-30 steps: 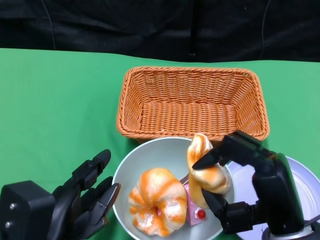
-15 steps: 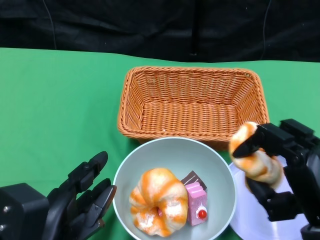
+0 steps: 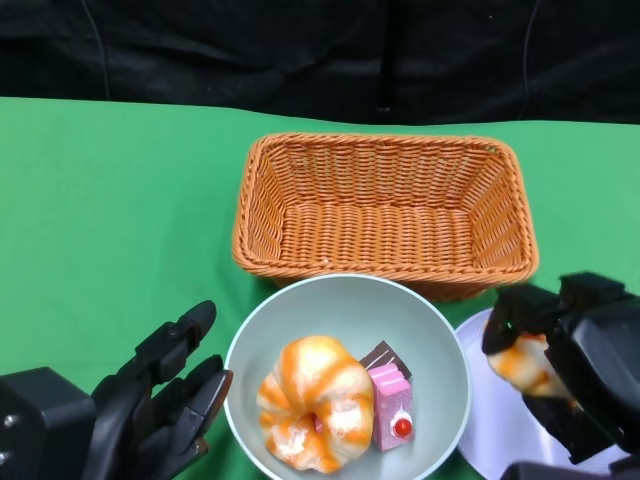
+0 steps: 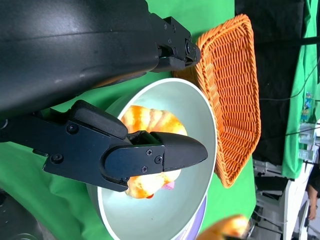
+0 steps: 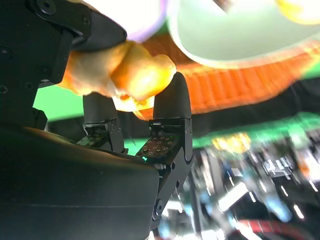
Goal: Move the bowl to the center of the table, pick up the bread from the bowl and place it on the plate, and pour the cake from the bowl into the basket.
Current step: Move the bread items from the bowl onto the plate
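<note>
Golden bread point(image 3: 525, 365) within right hand point(image 3: 570, 375)

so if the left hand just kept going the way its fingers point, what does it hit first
Probably the bowl. The left hand is open beside it, fingers angled toward its near rim; the left wrist view shows them reaching alongside and over the rim toward the bread roll. Depth is unclear, so they could pass above the rim.

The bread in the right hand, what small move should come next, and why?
Probably lower the right hand a little and open its fingers: it holds the bread above the plate, clear of the bowl.
</note>
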You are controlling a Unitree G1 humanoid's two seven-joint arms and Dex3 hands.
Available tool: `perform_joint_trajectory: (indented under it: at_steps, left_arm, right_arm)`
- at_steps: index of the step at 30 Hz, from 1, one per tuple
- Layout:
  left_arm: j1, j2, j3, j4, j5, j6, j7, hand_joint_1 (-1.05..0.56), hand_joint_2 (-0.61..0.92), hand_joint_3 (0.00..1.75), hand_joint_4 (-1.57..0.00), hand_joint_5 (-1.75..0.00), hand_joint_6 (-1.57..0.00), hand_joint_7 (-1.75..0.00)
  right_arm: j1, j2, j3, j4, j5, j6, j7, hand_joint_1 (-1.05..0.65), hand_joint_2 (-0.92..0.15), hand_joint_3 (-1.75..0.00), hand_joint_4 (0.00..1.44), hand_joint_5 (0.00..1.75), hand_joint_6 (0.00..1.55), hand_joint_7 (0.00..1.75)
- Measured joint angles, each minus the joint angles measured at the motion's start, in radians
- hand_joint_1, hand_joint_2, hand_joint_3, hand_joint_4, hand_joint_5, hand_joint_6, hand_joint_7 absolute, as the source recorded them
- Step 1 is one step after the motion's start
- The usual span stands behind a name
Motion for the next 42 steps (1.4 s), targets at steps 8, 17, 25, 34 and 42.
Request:
perform_joint_trajectory:
  at_steps: [8, 17, 25, 34, 42]
  left_arm:
    - [0.005, 0.0, -0.001, 0.0, -0.006, 0.0, 0.0, -0.7, 0.92, 0.52, -0.22, -0.05, -0.19, -0.01]
    - [0.006, 0.002, 0.0, -0.003, -0.007, 0.002, 0.0, -0.71, 0.92, 0.52, -0.22, -0.05, -0.19, -0.01]
    - [0.006, 0.004, 0.002, -0.003, -0.006, 0.002, -0.001, -0.71, 0.92, 0.52, -0.23, -0.05, -0.19, 0.0]
    - [0.005, 0.005, 0.002, -0.003, -0.007, 0.002, -0.004, -0.71, 0.92, 0.52, -0.23, -0.05, -0.19, 0.0]
    - [0.005, 0.005, 0.002, -0.003, -0.007, 0.002, -0.004, -0.71, 0.92, 0.51, -0.23, -0.05, -0.19, 0.0]
  right_arm:
    - [-0.035, -0.039, 0.052, 0.009, -0.06, 0.193, 0.275, -0.42, -0.91, -0.1, 0.67, 0.63, 0.39, 0.0]
    - [-0.038, -0.052, 0.129, -0.099, -0.271, 0.389, 0.544, -0.7, -0.92, -0.19, 0.91, 0.76, 0.19, 0.0]
    - [-0.029, -0.023, 0.144, -0.159, -0.337, 0.435, 0.564, -0.73, -0.92, -0.22, 0.92, 0.69, 0.16, 0.0]
    - [0.027, 0.05, 0.132, -0.189, -0.24, 0.356, 0.218, -0.59, -0.92, -0.17, 0.54, 0.97, 0.13, 0.0]
    - [0.035, 0.061, 0.133, -0.199, -0.216, 0.321, 0.152, -0.55, -0.92, -0.17, 0.11, 0.71, 0.31, 0.08]
